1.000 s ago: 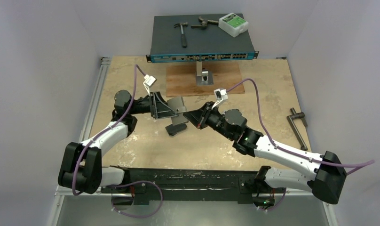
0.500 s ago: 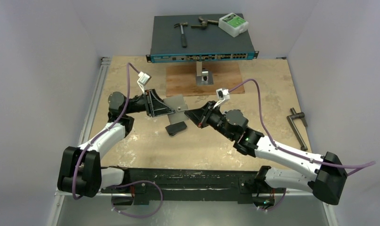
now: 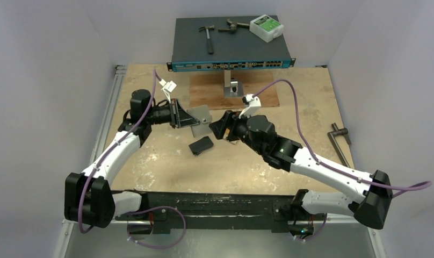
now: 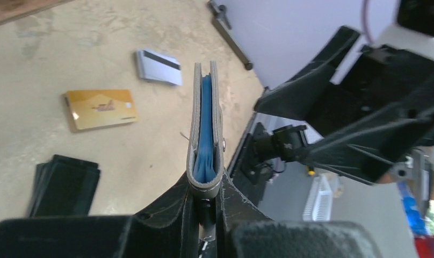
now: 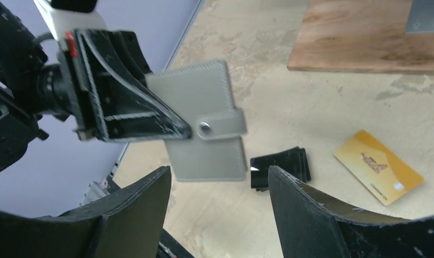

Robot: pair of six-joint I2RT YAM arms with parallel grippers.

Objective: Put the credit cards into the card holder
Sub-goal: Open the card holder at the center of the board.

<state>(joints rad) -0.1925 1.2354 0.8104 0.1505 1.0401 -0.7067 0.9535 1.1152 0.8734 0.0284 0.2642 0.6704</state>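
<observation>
My left gripper [image 3: 190, 119] is shut on the folded edge of the grey card holder [image 3: 203, 117] and holds it above the table. In the left wrist view the card holder [image 4: 205, 123] shows edge-on, bluish inside, clamped in the left gripper [image 4: 205, 187]. In the right wrist view the holder [image 5: 207, 126] has its strap snapped shut. My right gripper [image 5: 217, 180] stands open just in front of it, touching nothing. An orange credit card [image 4: 100, 108] and a silver one with a dark stripe [image 4: 158, 66] lie flat on the table. The orange card [image 5: 377, 166] also lies right of the right jaws.
A stack of black cards lies on the table under the grippers. Behind them are a wooden board [image 3: 204, 99] with a metal bracket and a network switch [image 3: 231, 54] carrying a hammer and a white box. A metal crank handle [image 3: 339, 145] lies at the right edge.
The left gripper has shut on the card holder and carried it slightly forward. The right gripper has opened, let go of the holder's far edge and shifted forward.
</observation>
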